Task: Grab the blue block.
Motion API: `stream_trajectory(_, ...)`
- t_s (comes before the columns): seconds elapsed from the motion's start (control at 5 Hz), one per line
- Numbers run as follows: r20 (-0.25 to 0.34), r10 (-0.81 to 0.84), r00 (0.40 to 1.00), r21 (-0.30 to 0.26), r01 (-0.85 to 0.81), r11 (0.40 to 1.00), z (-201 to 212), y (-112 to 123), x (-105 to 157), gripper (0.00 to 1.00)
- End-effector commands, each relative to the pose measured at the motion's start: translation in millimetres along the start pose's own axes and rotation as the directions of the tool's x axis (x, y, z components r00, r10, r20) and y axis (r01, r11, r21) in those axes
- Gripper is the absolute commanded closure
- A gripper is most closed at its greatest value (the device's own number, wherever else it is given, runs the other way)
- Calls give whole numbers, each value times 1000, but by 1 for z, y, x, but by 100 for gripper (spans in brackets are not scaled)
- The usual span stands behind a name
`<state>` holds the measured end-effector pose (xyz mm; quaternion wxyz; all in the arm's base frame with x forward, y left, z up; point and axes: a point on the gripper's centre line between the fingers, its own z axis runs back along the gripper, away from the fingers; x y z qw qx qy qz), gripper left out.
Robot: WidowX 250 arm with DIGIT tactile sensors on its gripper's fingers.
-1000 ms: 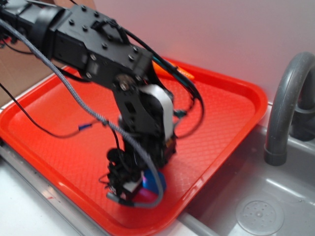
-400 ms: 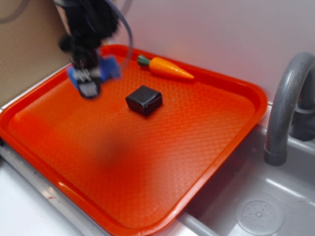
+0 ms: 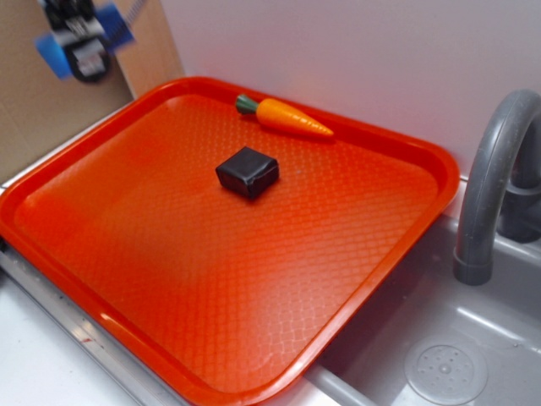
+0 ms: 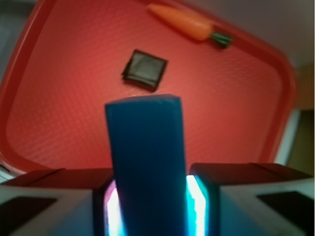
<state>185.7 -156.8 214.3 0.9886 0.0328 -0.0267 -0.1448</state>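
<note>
The blue block [image 4: 147, 162] stands up between my two fingers in the wrist view, clamped from both sides. From the exterior view my gripper [image 3: 82, 44] is high at the top left, above the tray's far-left corner, with the blue block [image 3: 114, 25] sticking out on both sides of it. The gripper [image 4: 150, 206] is shut on the block, well above the red tray [image 3: 355, 279].
A glossy black square block [image 3: 247, 172] lies near the tray's middle and a toy carrot [image 3: 283, 117] lies by the far rim. A grey faucet [image 3: 490, 186] and sink [image 3: 448, 355] are at the right. A brown board [image 3: 34, 110] stands at the left.
The gripper lifted the blue block from the tray's near edge and carried it up and to the far left, uncovering the black block and the carrot.
</note>
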Motion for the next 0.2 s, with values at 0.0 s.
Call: stream_trajectory(0.0,63,226,972,30,-228,973,19,-14,-25,100)
